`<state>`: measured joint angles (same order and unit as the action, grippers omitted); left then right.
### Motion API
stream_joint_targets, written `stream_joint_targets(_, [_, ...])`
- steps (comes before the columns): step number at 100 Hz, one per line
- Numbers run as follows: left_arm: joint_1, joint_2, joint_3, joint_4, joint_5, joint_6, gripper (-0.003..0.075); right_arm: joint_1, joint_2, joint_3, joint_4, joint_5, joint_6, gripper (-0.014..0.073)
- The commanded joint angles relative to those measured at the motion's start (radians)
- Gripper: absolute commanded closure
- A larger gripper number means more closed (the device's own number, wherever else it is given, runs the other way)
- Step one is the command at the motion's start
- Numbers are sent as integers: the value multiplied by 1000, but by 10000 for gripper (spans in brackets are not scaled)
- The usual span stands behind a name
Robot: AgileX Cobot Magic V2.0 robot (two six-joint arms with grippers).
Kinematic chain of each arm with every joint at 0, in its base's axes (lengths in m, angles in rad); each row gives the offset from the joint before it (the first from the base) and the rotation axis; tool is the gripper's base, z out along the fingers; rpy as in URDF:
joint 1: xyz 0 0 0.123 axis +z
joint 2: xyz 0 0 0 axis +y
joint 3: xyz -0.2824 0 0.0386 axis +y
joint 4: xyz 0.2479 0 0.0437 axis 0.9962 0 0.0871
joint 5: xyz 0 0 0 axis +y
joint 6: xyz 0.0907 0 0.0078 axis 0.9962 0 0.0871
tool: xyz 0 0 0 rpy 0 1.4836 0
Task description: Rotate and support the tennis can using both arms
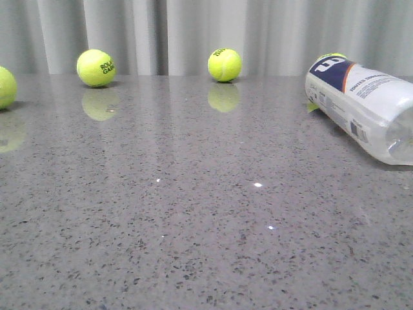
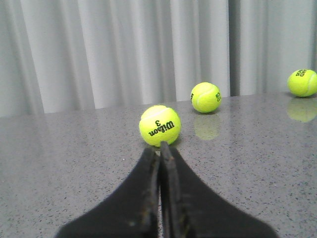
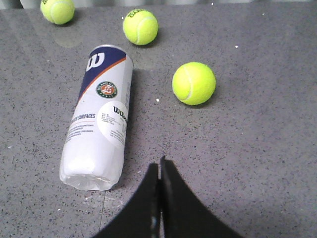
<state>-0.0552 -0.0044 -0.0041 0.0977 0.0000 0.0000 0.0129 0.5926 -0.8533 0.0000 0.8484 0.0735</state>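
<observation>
The tennis can (image 1: pixel 366 106) lies on its side at the right of the grey table, navy W end toward the back. In the right wrist view the can (image 3: pixel 99 116) lies flat, clear end nearest my right gripper (image 3: pixel 159 162). That gripper is shut and empty, apart from the can and beside its clear end. My left gripper (image 2: pixel 159 147) is shut and empty, low over the table, its tips just short of a Wilson tennis ball (image 2: pixel 159 125). Neither arm shows in the front view.
Tennis balls (image 1: pixel 95 68) (image 1: pixel 224 64) rest along the back by the grey curtain (image 1: pixel 193 32), one (image 1: pixel 5 86) at the left edge. One ball (image 3: pixel 193 83) lies beside the can, two more (image 3: pixel 140 27) (image 3: pixel 57 10) beyond it. A green ball (image 1: pixel 332 57) peeks behind the can.
</observation>
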Motion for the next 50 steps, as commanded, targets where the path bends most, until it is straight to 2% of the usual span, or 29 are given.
stream_joint_targets(1, [2,-38,47,-1,-77,-11,741,1,50,-37,0,-38,1,657])
stream_joint_targets(9, [2,-38,47,-1,-77,-11,741,1,72,-37,0,-7,1,620])
stream_joint_targets(18, [2,-38,47,-1,-77,-11,741,1,81,-37,0,17,1,485])
stream_joint_targets(23, [2,-38,47,-1,-77,-11,741,1,81,-37,0,28,1,363])
stream_joint_targets(32, [2,-38,47,-1,-77,-11,741,1,81,-37,0,29,1,70])
stream_joint_targets(38, [2,-38,47,-1,-77,-11,741,1,81,-37,0,26,1,-73])
stream_joint_targets(50, [2,-38,47,-1,-77,-11,741,1,81,-37,0,23,0,-50])
